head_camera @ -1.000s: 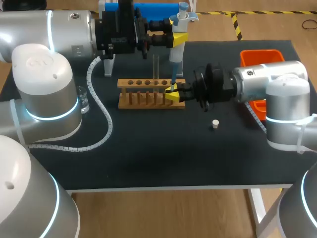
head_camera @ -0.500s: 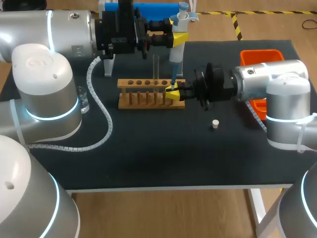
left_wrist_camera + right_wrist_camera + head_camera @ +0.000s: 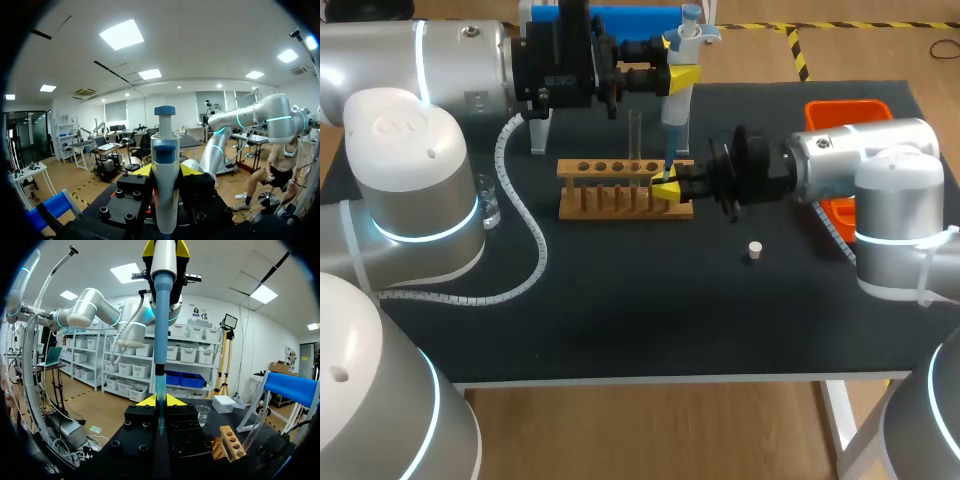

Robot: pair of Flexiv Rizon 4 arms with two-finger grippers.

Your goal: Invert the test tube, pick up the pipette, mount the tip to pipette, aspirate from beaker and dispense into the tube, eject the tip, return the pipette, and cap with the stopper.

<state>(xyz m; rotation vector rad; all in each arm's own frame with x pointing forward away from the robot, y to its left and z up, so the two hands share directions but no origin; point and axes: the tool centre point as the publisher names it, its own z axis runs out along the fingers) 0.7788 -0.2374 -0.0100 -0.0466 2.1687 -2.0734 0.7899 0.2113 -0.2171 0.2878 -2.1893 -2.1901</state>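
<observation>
Our left gripper is clamped on the pipette, held upright straight above the tip. Our right gripper pinches the tip by the rack, so mounting looks like a straight push down.

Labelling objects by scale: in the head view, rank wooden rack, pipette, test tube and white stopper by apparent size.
wooden rack
pipette, raised nearer the camera, so unsure
test tube
white stopper

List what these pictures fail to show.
Beaker: head view, left arm covers most of it; liquid level unreadable.
Orange bin: head view, right arm hides its inside.
Pipette, lower end: left wrist view, cut off at the edge.
Test tube: head view, too small to tell its contents.
</observation>
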